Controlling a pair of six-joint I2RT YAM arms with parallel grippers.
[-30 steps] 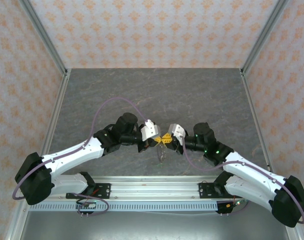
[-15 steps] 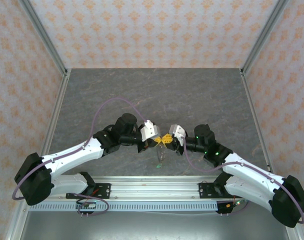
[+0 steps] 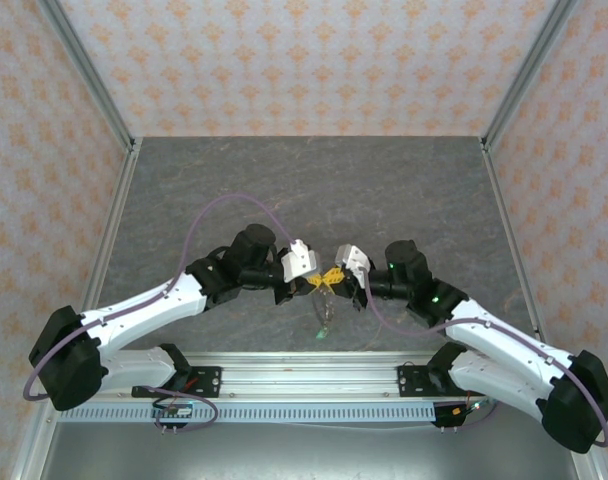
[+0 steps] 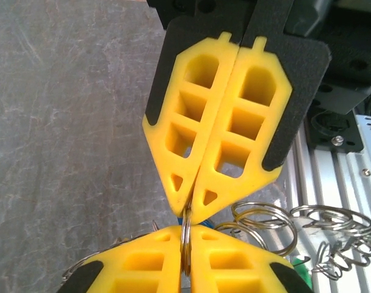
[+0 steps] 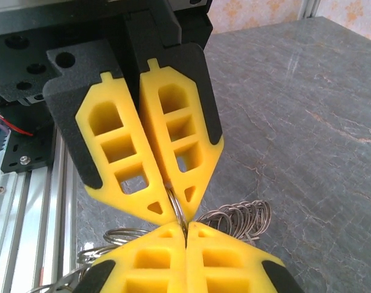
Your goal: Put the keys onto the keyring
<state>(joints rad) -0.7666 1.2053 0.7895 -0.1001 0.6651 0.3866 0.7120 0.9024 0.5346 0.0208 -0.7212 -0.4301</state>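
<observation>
Left pincer point(image 4: 187, 239) is slightly open and right pincer point(image 5: 184, 231) clenches the keyring point(image 5: 178, 210); its loop is cut off.

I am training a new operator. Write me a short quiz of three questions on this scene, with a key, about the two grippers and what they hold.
1. True or false: the left gripper and the right gripper meet tip to tip above the table.
2. What does the shut right gripper pinch? A: the thin metal keyring. B: a pen. C: nothing.
3. Fill in: in the left wrist view, the small tag beside the small rings is ____ in colour.
Key: 1 true; 2 A; 3 green.
</observation>
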